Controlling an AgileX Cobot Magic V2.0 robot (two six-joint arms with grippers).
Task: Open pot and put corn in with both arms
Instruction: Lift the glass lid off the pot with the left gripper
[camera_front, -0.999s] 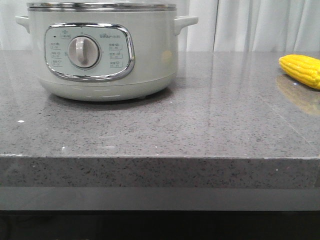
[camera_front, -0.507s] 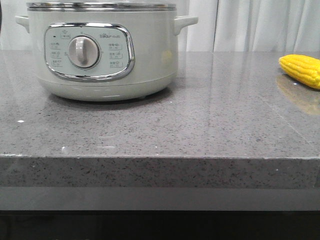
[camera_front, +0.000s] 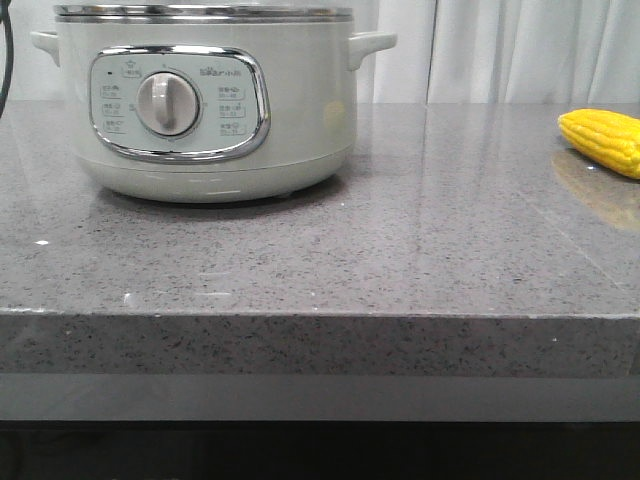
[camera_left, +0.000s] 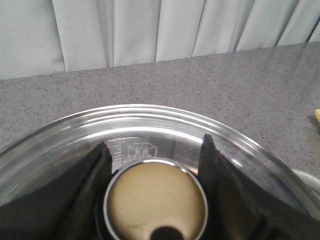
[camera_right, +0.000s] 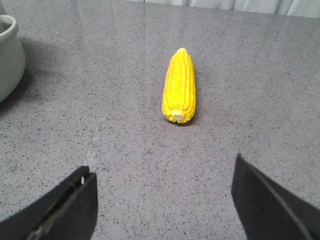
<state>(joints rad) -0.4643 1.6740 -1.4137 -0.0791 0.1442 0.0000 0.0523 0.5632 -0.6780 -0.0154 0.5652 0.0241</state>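
— Where are your grippers just now?

— My left gripper (camera_left: 156, 200) hangs over the pot (camera_front: 205, 100), its fingers (camera_left: 220, 185) spread either side of the lid knob (camera_left: 156, 202) and not yet pinching it. My right gripper (camera_right: 162, 200) is wide open and holds nothing, aimed at the corn (camera_right: 179, 86) lying flat on the table (camera_front: 400, 250).

— How will those handle?

— The glass lid (camera_left: 150, 125) looks stiff, breakable and probably weighty for one pinch; the knob is my only sound hold, and its chrome rim may be slick. The corn I judge light, firm and apt to roll, so I'd take it across the middle of its length.

— Where do they stand, and is anything in the way?

— The pot sits far left, the corn well apart at the far right. Grey table lies between them; only curtains (camera_front: 500, 50) hang behind. I see no obstacle there, though the lid must come off first.
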